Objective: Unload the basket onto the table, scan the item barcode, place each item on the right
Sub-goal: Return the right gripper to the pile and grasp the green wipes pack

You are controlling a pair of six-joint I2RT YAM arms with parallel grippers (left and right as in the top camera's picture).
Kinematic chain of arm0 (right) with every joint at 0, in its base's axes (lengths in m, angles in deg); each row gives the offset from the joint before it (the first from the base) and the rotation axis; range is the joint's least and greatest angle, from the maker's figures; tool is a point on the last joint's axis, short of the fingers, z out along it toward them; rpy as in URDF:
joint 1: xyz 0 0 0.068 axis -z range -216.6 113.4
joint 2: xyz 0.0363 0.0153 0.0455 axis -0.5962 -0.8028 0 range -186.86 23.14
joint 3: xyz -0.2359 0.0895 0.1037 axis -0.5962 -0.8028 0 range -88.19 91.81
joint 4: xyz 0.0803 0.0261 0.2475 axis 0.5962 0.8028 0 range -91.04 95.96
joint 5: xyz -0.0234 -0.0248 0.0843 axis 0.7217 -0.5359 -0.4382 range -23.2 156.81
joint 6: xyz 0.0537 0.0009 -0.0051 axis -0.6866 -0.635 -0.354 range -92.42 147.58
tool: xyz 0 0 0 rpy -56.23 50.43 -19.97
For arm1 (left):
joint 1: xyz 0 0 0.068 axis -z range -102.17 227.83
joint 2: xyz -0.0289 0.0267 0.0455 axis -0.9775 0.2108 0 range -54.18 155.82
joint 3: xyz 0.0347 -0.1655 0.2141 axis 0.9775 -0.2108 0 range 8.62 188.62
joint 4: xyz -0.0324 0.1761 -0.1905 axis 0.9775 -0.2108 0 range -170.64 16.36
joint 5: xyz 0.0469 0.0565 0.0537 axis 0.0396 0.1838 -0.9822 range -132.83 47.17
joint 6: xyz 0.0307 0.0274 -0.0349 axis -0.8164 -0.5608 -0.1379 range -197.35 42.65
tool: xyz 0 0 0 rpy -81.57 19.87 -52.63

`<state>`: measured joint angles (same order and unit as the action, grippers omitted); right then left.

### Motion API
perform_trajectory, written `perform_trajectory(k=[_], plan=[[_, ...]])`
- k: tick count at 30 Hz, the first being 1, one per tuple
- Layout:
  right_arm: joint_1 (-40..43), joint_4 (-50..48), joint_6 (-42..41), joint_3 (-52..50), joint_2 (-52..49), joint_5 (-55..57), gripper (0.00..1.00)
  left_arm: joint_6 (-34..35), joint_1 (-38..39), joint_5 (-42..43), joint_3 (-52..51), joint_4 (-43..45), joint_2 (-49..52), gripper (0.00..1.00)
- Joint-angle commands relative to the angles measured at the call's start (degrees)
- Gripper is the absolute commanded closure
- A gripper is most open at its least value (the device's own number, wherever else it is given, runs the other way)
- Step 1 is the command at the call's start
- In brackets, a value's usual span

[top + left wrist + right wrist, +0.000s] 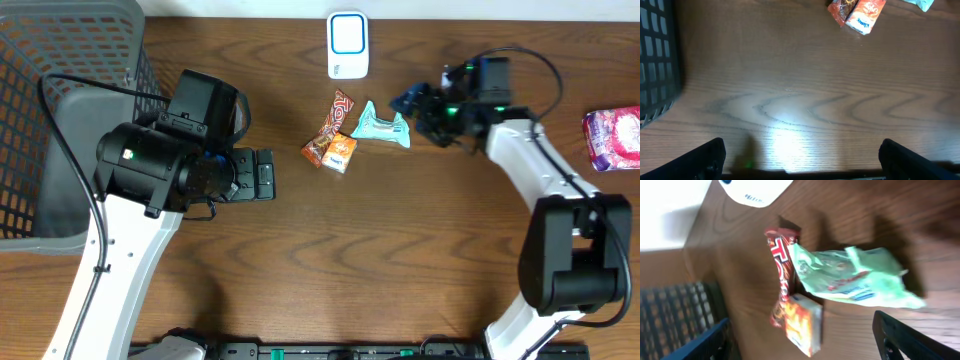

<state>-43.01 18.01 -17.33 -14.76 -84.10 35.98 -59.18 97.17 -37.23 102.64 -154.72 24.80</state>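
Soft green packet (855,277) lies just beside the right gripper (410,112)
Likely light, crinkly, slippery film; pinch a crimped end; right gripper spread, empty; left gripper (802,156) spread too.

A grey mesh basket (40,60) stands at the far left end of the wooden counter (380,250), its dark lattice walls standing up from the board and a paler grey showing inside (from the low views only a corner of the lattice peeks in at the left). At the opposite end, cut off by the right edge of sight, lies a shiny pink packet (615,138), flat on the wood and well apart from the basket.
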Motion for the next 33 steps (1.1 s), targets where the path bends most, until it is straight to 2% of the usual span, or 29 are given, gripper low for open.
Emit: perform_trajectory(k=[1,4,8,15,18,20,23,25,28,30,33], plan=[[-3.45,0.2,-15.28,0.0,-0.15,13.33,0.19,-0.13,-0.2,-0.94,0.9,-0.31,0.0,0.02],[-6.54,1.07,-22.32,0.0,-0.79,23.41,0.26,-0.13,-0.2,-0.94,0.9,-0.31,0.0,0.02],[-9.49,0.02,-29.68,0.0,-3.13,30.56,0.3,-0.13,-0.2,-0.94,0.9,-0.31,0.0,0.02],[-11.82,-2.1,-37.09,0.0,-8.33,31.08,0.33,-0.13,-0.2,-0.96,0.9,-0.31,0.0,0.02],[-11.85,-2.62,-37.24,0.0,-9.79,30.69,0.39,-0.13,-0.2,-0.94,0.9,-0.31,0.0,0.02],[-11.78,-2.75,-35.52,0.0,-9.92,30.36,0.49,-0.13,-0.2,-0.94,0.9,-0.31,0.0,0.02],[-11.5,-2.97,-32.3,0.02,-9.4,28.46,0.74,-0.13,-0.2,-0.94,0.9,-0.31,0.0,0.02],[-10.82,-2.99,-30.08,0.04,-8.57,25.68,0.81,-0.13,-0.2,-0.94,0.9,-0.31,0.0,0.02],[-9.46,-3.02,-23.19,0.04,-6.64,21.51,0.85,-0.13,-0.2,-0.94,0.9,-0.31,0.0,0.02],[-8.33,-2.99,-15.21,0.04,-4.83,18.34,0.86,-0.13,-0.2,-0.94,0.9,-0.31,0.0,0.02],[-6.75,-2.95,-1.29,0.04,-2.69,12.79,0.92,-0.13,-0.2,-0.94,0.9,-0.31,0.0,0.02]])
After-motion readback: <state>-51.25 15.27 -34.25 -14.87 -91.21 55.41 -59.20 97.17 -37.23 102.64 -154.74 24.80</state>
